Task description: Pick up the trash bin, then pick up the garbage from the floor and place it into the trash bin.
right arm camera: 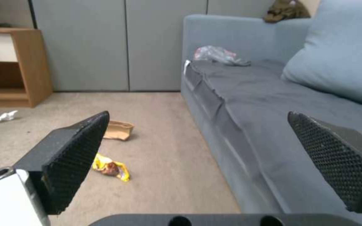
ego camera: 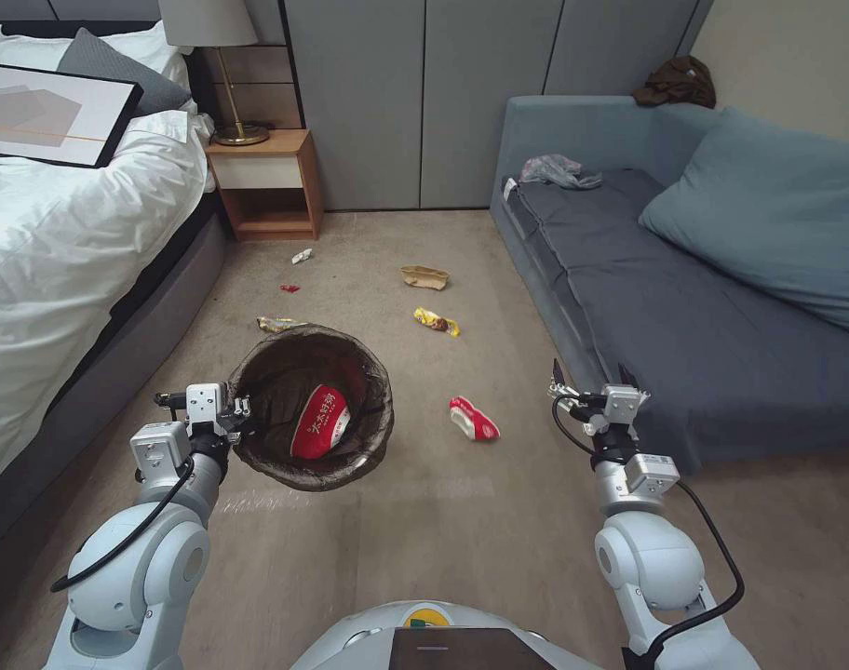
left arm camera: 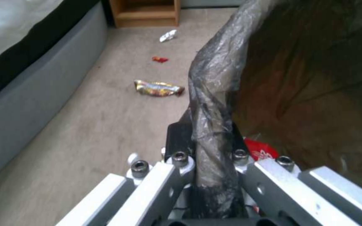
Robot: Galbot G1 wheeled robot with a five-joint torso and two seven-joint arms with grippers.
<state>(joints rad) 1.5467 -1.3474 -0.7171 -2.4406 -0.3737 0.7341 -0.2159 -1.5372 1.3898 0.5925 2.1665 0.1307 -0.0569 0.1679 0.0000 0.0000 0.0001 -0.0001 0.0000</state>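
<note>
The sofa (ego camera: pixel 722 316) runs along the right, the bed (ego camera: pixel 61 251) along the left, carpet (ego camera: pixel 462 530) between them. The bin (ego camera: pixel 311 406) hangs above the carpet, tilted slightly, a red-and-white cup (ego camera: pixel 320 421) lying inside. The left arm reaches forward, bent at the elbow, and its left gripper (ego camera: pixel 241 409) is clamped on the bin's bag-covered rim (left arm camera: pixel 212 103). The right arm is raised beside the sofa's front edge, the right gripper (ego camera: pixel 594 380) spread wide and holding nothing. On the floor: another cup (ego camera: pixel 474 419) near the bin, a yellow wrapper (ego camera: pixel 437 322), a tan bag (ego camera: pixel 424 276), a foil wrapper (ego camera: pixel 277 324), scraps (ego camera: pixel 301 256).
</note>
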